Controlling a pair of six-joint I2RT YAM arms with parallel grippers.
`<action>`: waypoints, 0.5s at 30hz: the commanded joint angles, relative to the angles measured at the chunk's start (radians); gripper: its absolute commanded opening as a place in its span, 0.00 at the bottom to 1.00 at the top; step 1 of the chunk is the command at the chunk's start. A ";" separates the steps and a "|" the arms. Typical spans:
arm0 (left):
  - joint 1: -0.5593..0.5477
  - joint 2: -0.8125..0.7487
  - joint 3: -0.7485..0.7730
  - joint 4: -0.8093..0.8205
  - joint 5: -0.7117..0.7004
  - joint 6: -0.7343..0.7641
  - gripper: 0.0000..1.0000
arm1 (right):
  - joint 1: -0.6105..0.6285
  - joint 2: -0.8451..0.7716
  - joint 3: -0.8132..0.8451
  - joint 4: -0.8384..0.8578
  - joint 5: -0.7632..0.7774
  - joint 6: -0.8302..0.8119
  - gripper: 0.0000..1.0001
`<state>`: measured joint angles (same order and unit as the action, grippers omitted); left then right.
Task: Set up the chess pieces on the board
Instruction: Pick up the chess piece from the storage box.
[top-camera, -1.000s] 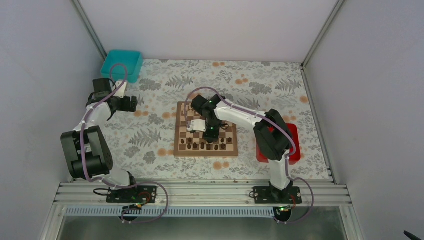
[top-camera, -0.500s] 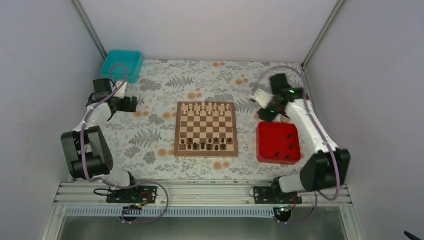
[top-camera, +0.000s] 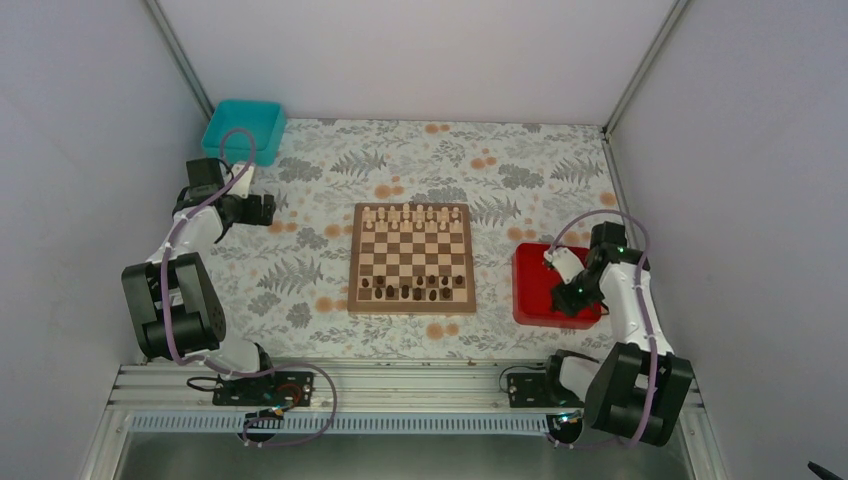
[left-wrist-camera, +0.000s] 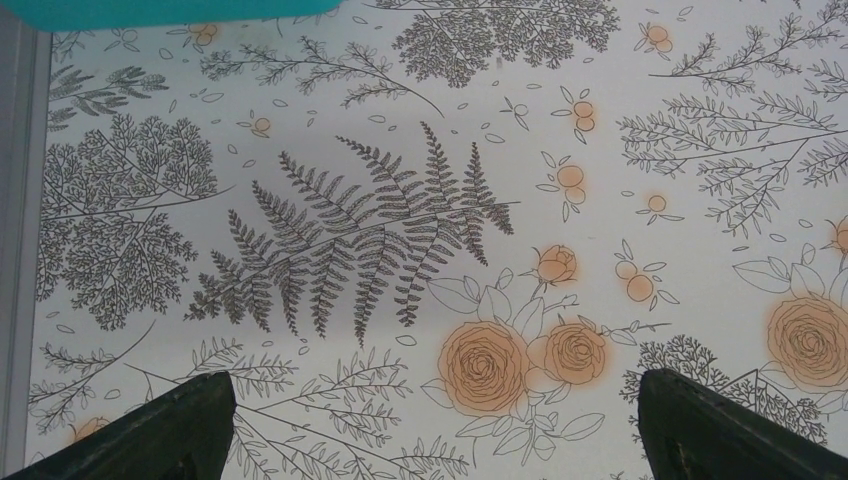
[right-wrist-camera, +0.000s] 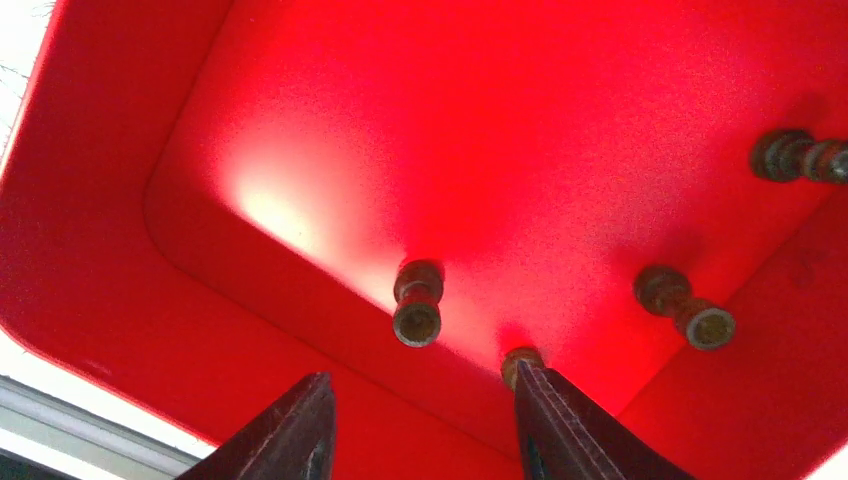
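Right gripper (right-wrist-camera: 420, 410) half open, empty, over red square plastic tray (right-wrist-camera: 120, 280). Centre on tiny dark brown chess piece (right-wrist-camera: 418, 303) near tray's front wall before closing.

Glossy red plastic tray (right-wrist-camera: 400, 130), wooden board (top-camera: 410, 250)

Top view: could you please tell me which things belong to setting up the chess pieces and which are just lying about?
In the job: board, dark chess pieces on it and in the red tray, right gripper open over the tray.
Lying about: teal bin, patterned cloth, left gripper open over the cloth.
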<state>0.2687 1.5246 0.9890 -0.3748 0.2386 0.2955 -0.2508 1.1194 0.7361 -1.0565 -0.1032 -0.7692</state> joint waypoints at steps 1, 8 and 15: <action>0.007 -0.020 -0.012 0.025 0.024 -0.001 1.00 | -0.011 0.011 -0.030 0.065 -0.047 -0.016 0.49; 0.009 -0.024 -0.018 0.029 0.021 0.002 1.00 | -0.010 0.103 -0.047 0.113 -0.031 -0.007 0.48; 0.009 -0.016 -0.018 0.030 0.012 0.003 1.00 | -0.011 0.149 -0.061 0.129 -0.015 -0.013 0.37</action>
<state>0.2687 1.5242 0.9768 -0.3679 0.2440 0.2958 -0.2512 1.2560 0.6895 -0.9478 -0.1181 -0.7761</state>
